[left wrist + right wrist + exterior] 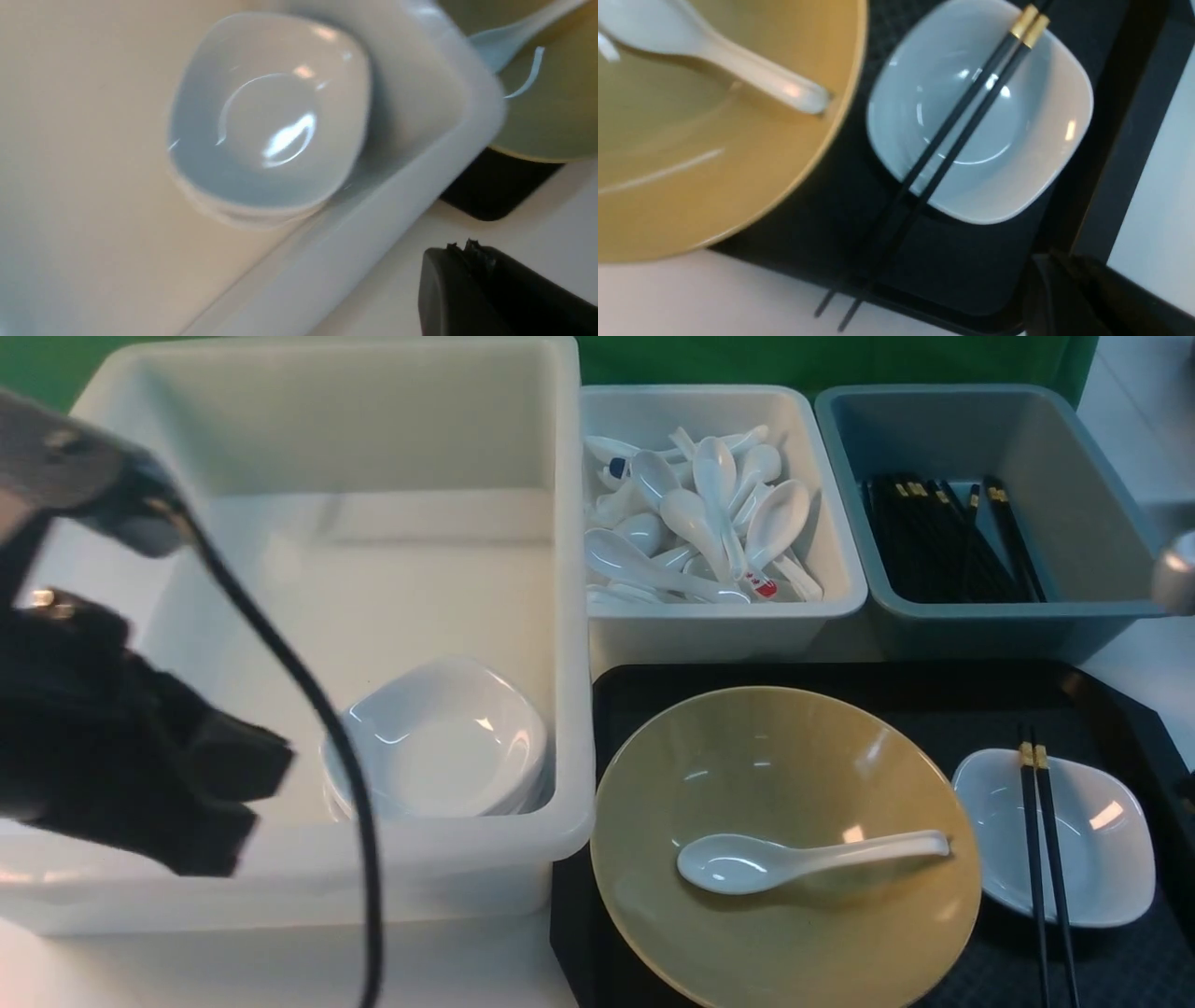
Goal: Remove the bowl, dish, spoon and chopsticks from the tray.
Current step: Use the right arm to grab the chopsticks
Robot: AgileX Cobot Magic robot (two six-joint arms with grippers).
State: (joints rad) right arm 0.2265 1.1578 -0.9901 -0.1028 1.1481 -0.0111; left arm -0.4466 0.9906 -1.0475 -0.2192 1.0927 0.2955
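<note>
Black chopsticks across the dish, spoon in the bowl alongside, all on the tray.

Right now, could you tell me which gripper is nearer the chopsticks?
Right. The right gripper sits at the right edge of the tray beside the chopsticks; the left gripper is by the large white bin, left of the bowl.

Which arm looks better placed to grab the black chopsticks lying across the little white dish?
Probably the right. The chopsticks lie across the dish at the tray's right end, in the right wrist view; the left arm hangs over the big white bin.
</note>
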